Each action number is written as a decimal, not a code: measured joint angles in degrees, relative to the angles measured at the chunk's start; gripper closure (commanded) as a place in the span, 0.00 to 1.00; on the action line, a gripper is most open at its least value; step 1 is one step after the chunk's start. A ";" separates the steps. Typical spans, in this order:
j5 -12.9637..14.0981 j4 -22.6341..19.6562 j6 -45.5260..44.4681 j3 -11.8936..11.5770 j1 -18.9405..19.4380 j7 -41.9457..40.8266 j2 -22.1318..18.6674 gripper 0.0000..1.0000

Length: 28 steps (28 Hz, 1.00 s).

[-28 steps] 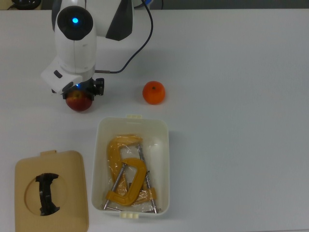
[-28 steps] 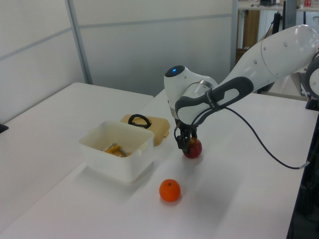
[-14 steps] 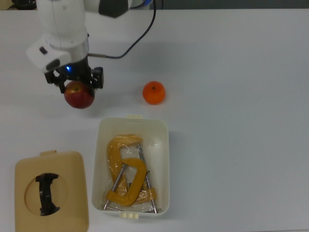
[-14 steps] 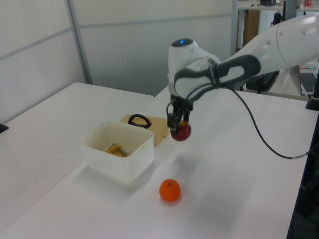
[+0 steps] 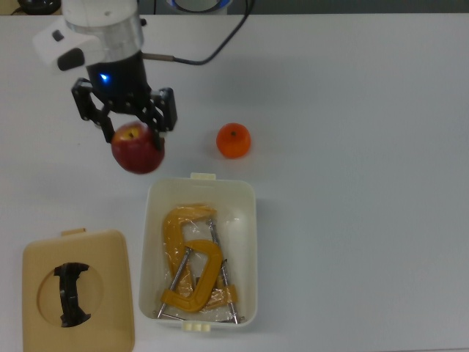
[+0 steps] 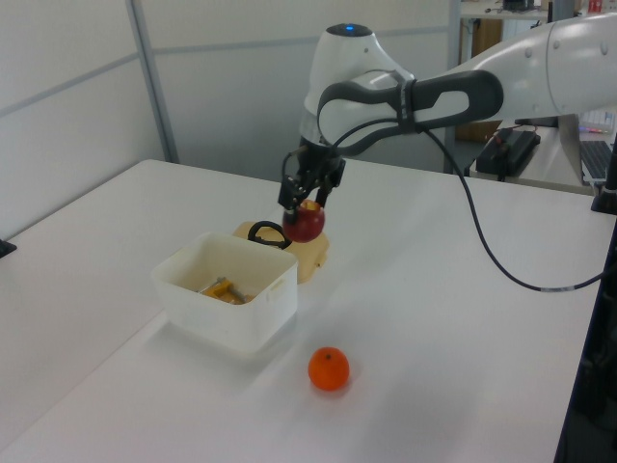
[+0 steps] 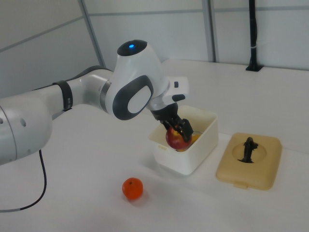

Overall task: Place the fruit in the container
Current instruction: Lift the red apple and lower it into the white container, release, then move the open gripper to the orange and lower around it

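Note:
A red apple with a yellow patch hangs in the air, and my gripper is shut on it. In the top view the apple is just above and left of the white container's upper left corner. The orange rests on the table, above the container in the top view. A yellow C-clamp lies inside the container.
A flat beige lid with a black handle lies beside the container, at the top view's lower left. A black cable runs from my arm across the top view's upper edge. White table all around.
My gripper has lifted the apple off the table and carried it higher and toward the container. The orange, container and lid have not moved.

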 measured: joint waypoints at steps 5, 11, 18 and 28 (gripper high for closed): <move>-1.32 0.05 7.66 0.06 3.35 7.03 3.41 0.94; -7.94 0.20 13.15 0.07 5.74 15.97 7.80 0.00; -9.16 1.41 13.66 0.02 5.90 18.44 9.15 0.00; -8.88 2.15 -2.22 0.47 5.96 14.50 4.96 0.00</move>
